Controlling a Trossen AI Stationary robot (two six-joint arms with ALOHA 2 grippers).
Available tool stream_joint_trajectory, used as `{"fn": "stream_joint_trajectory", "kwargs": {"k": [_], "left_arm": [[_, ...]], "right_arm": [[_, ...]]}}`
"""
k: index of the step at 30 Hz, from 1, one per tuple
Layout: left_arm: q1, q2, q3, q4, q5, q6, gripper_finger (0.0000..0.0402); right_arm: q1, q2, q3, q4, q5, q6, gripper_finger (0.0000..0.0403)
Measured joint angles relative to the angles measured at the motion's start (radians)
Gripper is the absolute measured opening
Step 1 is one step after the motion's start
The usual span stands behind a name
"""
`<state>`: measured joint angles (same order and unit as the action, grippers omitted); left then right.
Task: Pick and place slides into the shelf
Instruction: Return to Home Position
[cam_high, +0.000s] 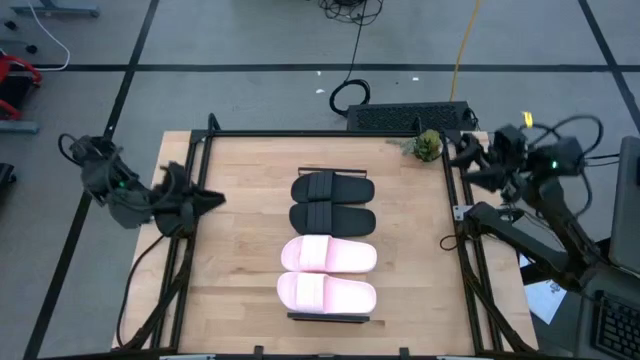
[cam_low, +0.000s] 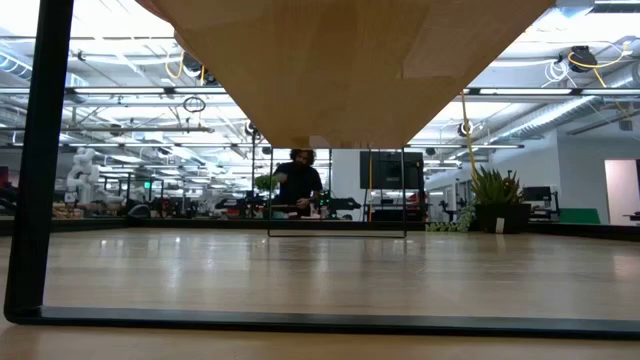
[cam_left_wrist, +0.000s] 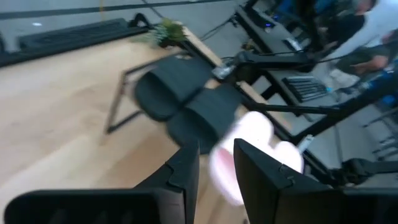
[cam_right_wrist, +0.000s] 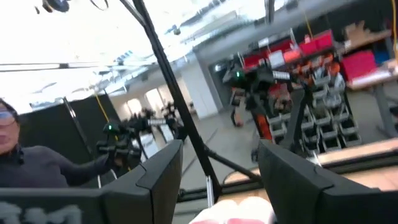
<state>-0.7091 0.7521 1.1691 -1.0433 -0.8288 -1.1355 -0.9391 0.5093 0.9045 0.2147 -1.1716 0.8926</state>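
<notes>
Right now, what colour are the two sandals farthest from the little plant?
Pale pink, both sandals; the high view shows them best.

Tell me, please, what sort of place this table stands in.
Probably a robotics lab in an open industrial hall: other robot arms stand beyond the table, with racks of parts bins and exposed ceiling pipes.

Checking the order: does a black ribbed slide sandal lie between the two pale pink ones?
No, the two pink slides lie adjacent, both black slides beside them.
</notes>
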Motion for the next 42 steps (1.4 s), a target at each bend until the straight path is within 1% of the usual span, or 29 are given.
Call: {"fn": "stream_joint_trajectory", "kwargs": {"k": [3, 6, 9, 13, 16, 19, 21, 24, 27, 31, 35, 42], "left_arm": [[-0.038, 0.027, -0.051, 0.116, -0.016, 0.017, 0.0099], [-0.093, 0.055, -0.081, 0.164, -0.068, -0.014, 0.0099], [-0.173, 0.087, -0.104, 0.184, -0.175, -0.059, 0.0099], [-0.312, 0.128, -0.153, 0.182, -0.354, -0.139, 0.0099], [-0.403, 0.131, -0.203, 0.181, -0.450, -0.195, 0.0099], [-0.448, 0.113, -0.260, 0.152, -0.517, -0.216, 0.0099], [-0.460, 0.080, -0.294, 0.101, -0.526, -0.265, 0.0099], [-0.466, 0.014, -0.352, 0.001, -0.495, -0.374, 0.0099], [-0.466, -0.070, -0.406, -0.040, -0.491, -0.404, 0.0099], [-0.466, -0.194, -0.445, -0.045, -0.488, -0.321, 0.0099], [-0.465, -0.302, -0.457, -0.072, -0.489, -0.209, 0.0099], [-0.464, -0.468, -0.457, -0.081, -0.553, -0.010, 0.0099]], "right_arm": [[0.063, -0.111, -0.121, 0.026, 0.100, 0.007, 0.0196], [0.112, -0.194, -0.226, 0.101, 0.168, 0.027, 0.0196], [0.145, -0.237, -0.311, 0.199, 0.180, 0.059, 0.0196], [0.172, -0.262, -0.413, 0.257, 0.180, 0.065, 0.0196], [0.176, -0.262, -0.470, 0.259, 0.183, 0.032, 0.0196], [0.176, -0.246, -0.507, 0.291, 0.202, -0.012, 0.0196], [0.174, -0.237, -0.516, 0.311, 0.201, -0.031, 0.0196], [0.173, -0.220, -0.520, 0.306, 0.172, -0.044, 0.0196], [0.170, -0.205, -0.520, 0.311, 0.149, -0.049, 0.0196], [0.131, -0.197, -0.520, 0.318, 0.144, -0.048, 0.0196], [0.065, -0.195, -0.520, 0.388, 0.116, -0.030, 0.0196], [-0.039, -0.194, -0.520, 0.410, 0.062, 0.054, 0.0196]]}}
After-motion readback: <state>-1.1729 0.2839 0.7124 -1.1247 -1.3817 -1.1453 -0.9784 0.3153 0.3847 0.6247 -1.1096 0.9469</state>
